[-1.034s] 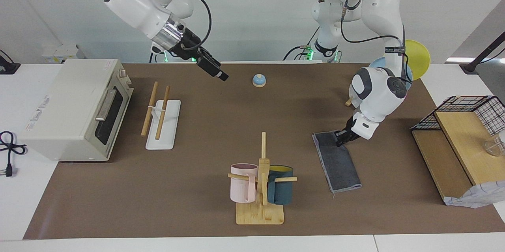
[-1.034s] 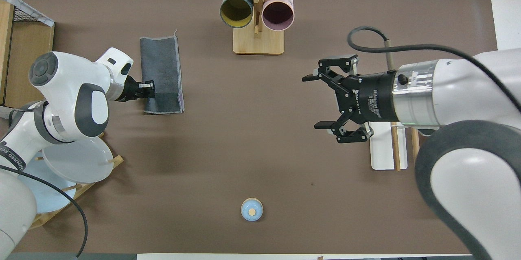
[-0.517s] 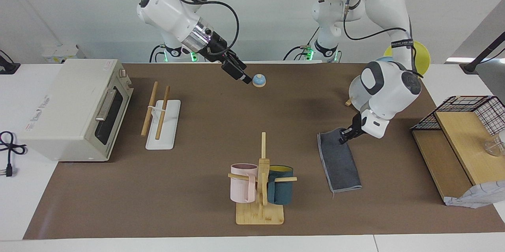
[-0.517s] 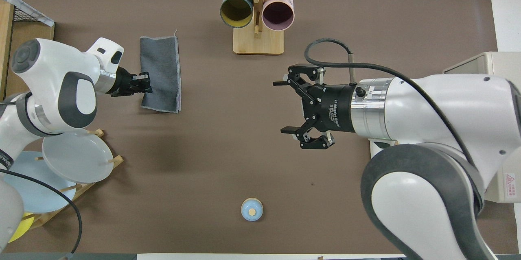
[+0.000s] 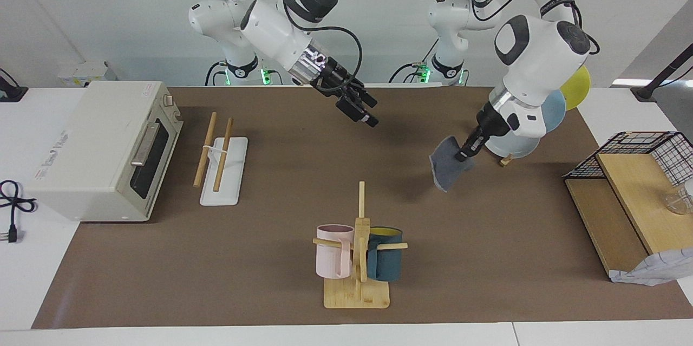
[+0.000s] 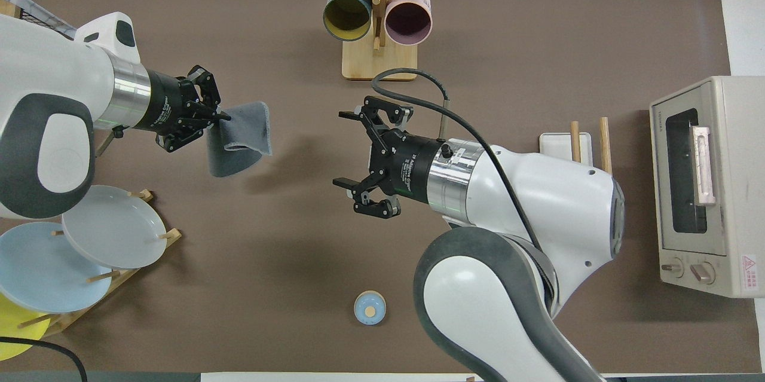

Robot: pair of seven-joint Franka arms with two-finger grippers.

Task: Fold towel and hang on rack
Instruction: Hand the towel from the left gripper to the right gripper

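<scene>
1. Desk [image 5: 270, 281] — brown mat that carries everything; its middle is bare, which gives my two arms room to meet.
2. Toaster oven [image 5: 103, 151] — at the right arm's end of the desk, just beside the rack; not part of this job.
3. Rack [image 5: 219, 159] — white base with two wooden rods lying parallel, standing well apart from the towel, so the cloth must cross the desk to reach it.
4. Mug tree [image 5: 358, 248] — two mugs hung on it, farther from me than the middle of the desk; something to carry past.
5. Towel [image 5: 446, 168] — folded, grey face out, lifted off the desk and hanging from one pinched edge.
6. Left end effector [image 5: 464, 152] — clamped on the towel's upper edge, over the left arm's end of the desk.
7. Right end effector [image 6: 358, 161] — fingers spread wide, over the middle of the desk and turned toward the towel; I judge it ready to take the cloth.
</scene>
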